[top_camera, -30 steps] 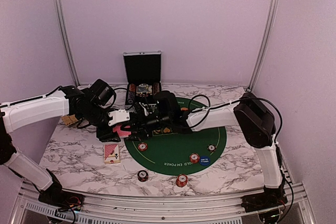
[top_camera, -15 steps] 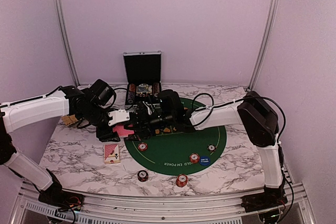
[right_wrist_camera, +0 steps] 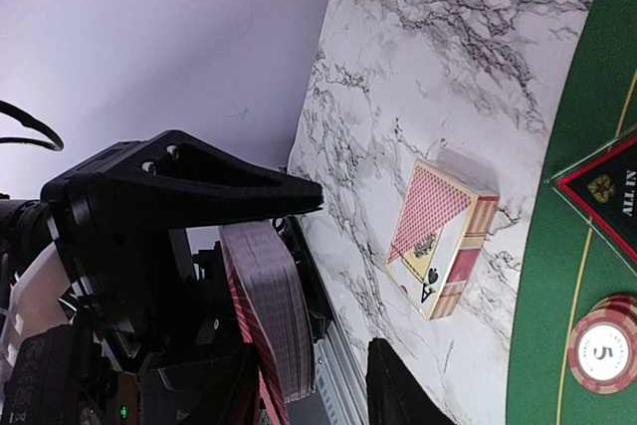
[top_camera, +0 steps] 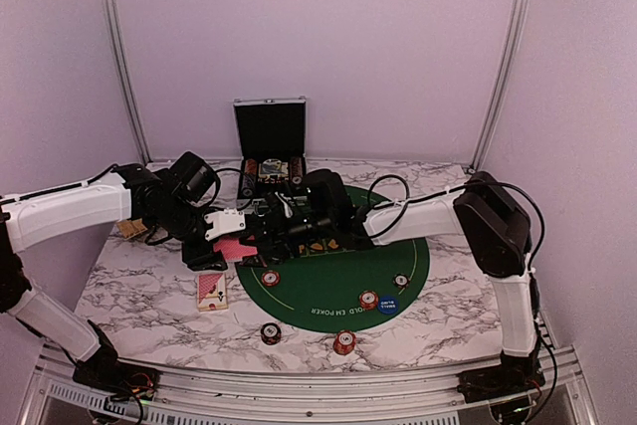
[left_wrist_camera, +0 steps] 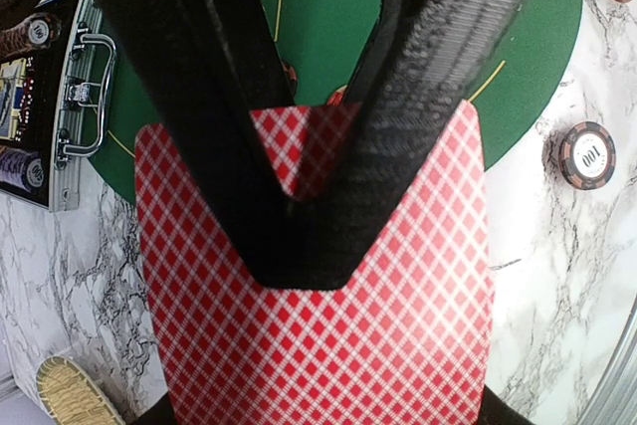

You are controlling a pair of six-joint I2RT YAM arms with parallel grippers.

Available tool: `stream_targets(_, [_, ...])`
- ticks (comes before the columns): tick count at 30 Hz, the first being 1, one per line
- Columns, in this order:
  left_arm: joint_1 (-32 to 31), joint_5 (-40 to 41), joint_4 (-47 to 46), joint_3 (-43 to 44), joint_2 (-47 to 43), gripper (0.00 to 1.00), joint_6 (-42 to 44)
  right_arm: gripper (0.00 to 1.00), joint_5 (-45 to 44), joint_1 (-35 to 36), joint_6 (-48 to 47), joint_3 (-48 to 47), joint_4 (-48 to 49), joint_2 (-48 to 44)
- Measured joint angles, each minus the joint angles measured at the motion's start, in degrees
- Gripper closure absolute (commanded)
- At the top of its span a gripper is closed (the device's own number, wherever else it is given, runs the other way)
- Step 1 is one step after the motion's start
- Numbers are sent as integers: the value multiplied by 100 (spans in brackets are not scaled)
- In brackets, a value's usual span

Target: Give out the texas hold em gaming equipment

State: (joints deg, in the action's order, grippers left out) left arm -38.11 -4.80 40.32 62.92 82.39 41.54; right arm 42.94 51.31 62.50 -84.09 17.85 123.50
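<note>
The left jaws are clamped fairly wide on a deck of red-backed cards. They hold it over the left edge of the green mat, left of centre on the marble surface. The right jaws are just to the right of the deck and point toward it. They stand about a third open.

A card box lies flat on the surface, nearer than the deck and a little left of it, off the mat. A black triangular marker with a red border lies on the mat. Three striped chips sit on the near half of the mat, and a blue disc lies just beside the middle one. Two more chips sit on the marble near the front edge. An open black case stands at the far side. A woven tray at the left is partly hidden by the left arm.
</note>
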Motion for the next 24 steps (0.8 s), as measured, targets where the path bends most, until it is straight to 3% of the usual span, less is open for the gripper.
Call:
stream_targets(7, [28, 0, -2, -9, 17, 85, -20, 84, 0, -13, -24, 28, -37, -94])
stream_targets(15, [68, 35, -2, -44, 22, 88, -22, 87, 0, -59, -72, 39, -201, -175])
stream_targets(24, [107, 39, -15, -105, 22, 93, -22, 100, 4, -208, -212, 87, -363, -310])
